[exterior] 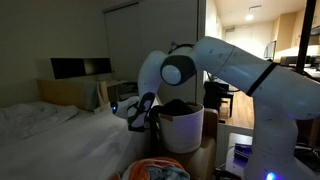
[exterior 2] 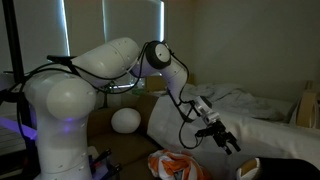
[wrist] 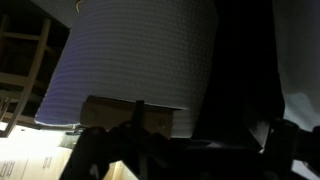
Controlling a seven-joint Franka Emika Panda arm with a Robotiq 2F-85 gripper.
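White basket [exterior: 185, 132] stands by the bed [exterior: 60, 135]. Gripper [exterior: 138, 113] hangs just beside the basket, fingers spread wide. It seems to hold nothing, but the room is dark.

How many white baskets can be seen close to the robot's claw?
1. The white basket stands beside the bed, next to the open claw; the wrist view shows its ribbed wall. More could be hidden in the dark room.

White arm [exterior: 235, 62], black gripper [exterior 2: 222, 138], white finely ribbed basket [exterior: 183, 130] holding dark clothes [exterior: 180, 105], pale white bedsheet [exterior: 60, 135], orange-and-white patterned cloth [exterior 2: 172, 165], white ball [exterior 2: 125, 120]
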